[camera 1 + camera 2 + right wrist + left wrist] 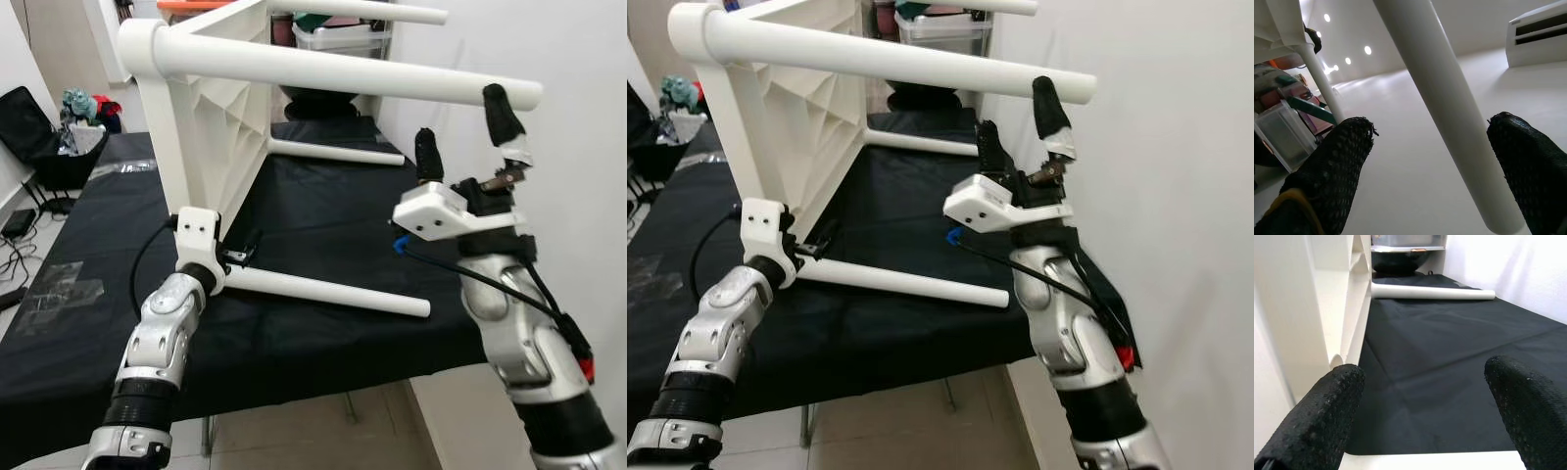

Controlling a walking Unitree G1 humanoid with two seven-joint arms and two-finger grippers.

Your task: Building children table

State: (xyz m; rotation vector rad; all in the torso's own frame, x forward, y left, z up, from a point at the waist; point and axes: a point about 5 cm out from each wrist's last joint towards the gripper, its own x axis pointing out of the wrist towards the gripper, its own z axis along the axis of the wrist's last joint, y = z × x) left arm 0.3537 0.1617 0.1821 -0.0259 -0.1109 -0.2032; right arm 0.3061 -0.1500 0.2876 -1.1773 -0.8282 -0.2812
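White plastic makes up the table [211,117], which lies on its side on a black cloth [323,323] spread over a bench, its ribbed underside facing the wall [578,59] on the robot's right. Four round legs stick out sideways from it: two rest on the cloth, the near leg [328,291] and the far leg [333,152], and two hang in the air above, the top leg [343,70] nearest the camera. The left gripper [235,257] sits low at the base of the near leg, where that leg meets the tabletop; in the left wrist view its fingers [1317,421] are spread wide, with the leg passing just under them and the tabletop's edge close beside one finger, and they clasp nothing. The right gripper [460,127] is raised, pointing up at the free end of the top leg; its fingers [1334,171] stand well apart on either side of the leg without closing on it. Behind the bench are a clear storage box [343,37] and a black bag [34,132] with clutter.
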